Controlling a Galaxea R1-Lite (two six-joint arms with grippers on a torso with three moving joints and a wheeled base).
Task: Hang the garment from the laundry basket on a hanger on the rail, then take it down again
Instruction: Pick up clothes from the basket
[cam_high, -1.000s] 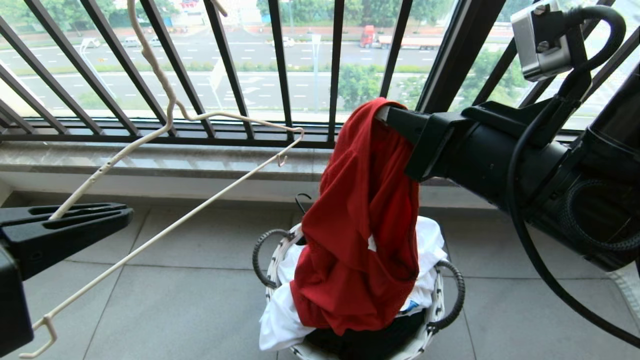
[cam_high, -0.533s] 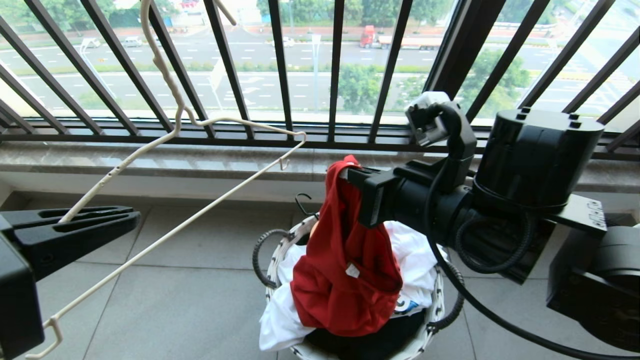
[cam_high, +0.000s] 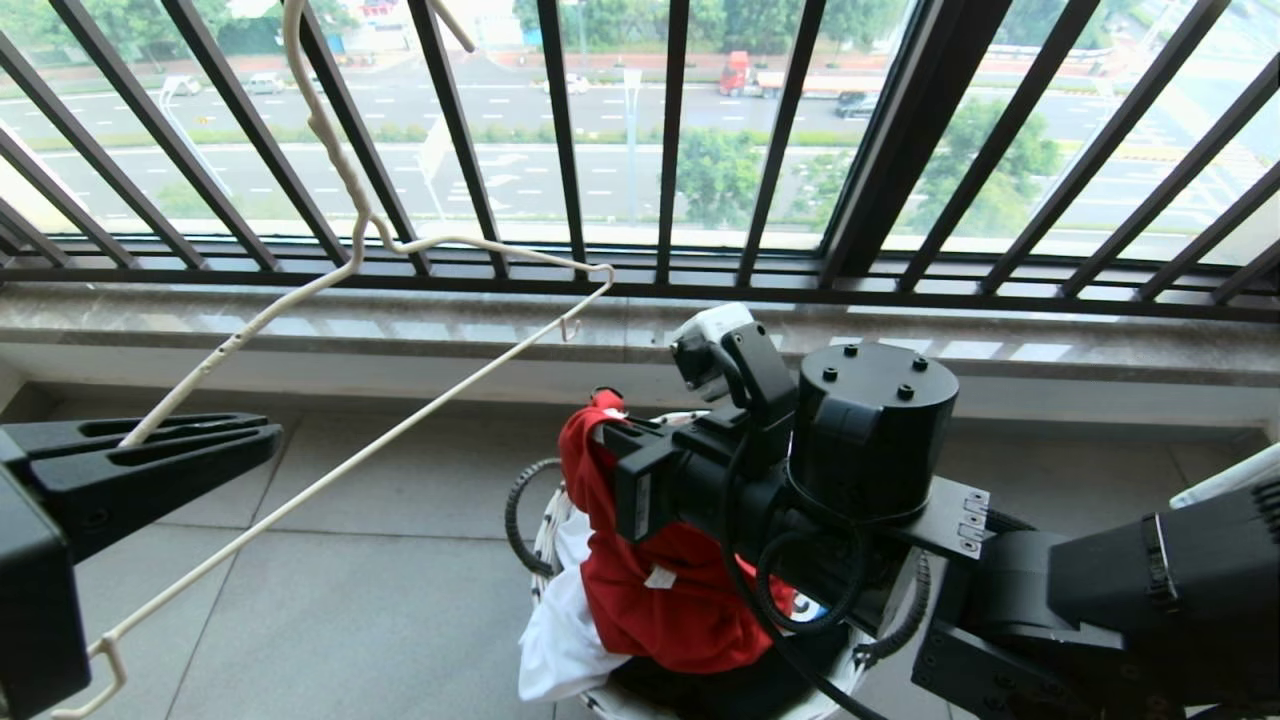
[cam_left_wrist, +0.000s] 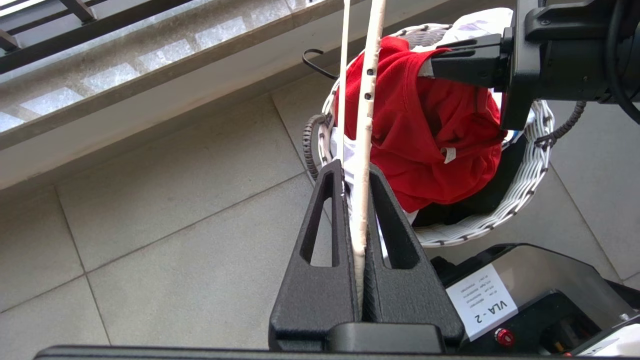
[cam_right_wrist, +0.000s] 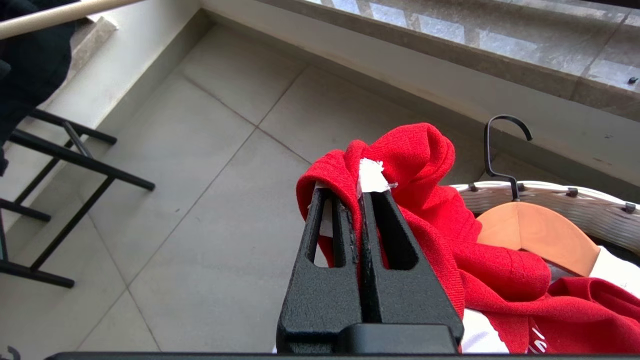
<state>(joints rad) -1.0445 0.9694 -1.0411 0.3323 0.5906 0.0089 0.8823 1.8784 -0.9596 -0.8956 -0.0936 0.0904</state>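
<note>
red knit cloth, the short-sleeved t-shirt (cam_high: 650, 600), lies mostly heaped in the small round white woven laundry basket (cam_high: 545, 535) at about 6 o'clock in the head view, on top of white and black laundry. the right gripper (cam_right_wrist: 361, 200) is clamped tight on a fold of the red t-shirt by its white neck label, low over the basket. the left gripper (cam_left_wrist: 356, 185), at 9 o'clock, is pinched narrow on the thin cream-white wire hanger (cam_high: 400, 440), whose long neck runs up toward 11 o'clock past the black window bars (cam_high: 560, 130); the rail itself is not in view. a light-wood hanger (cam_right_wrist: 537, 235) with a black hook sits in the basket just beside the shirt. risks, as i judge them: the bunched cloth could snag that hook, and the single-arm pinch on the wire hanger could let it swivel or slip.
</note>
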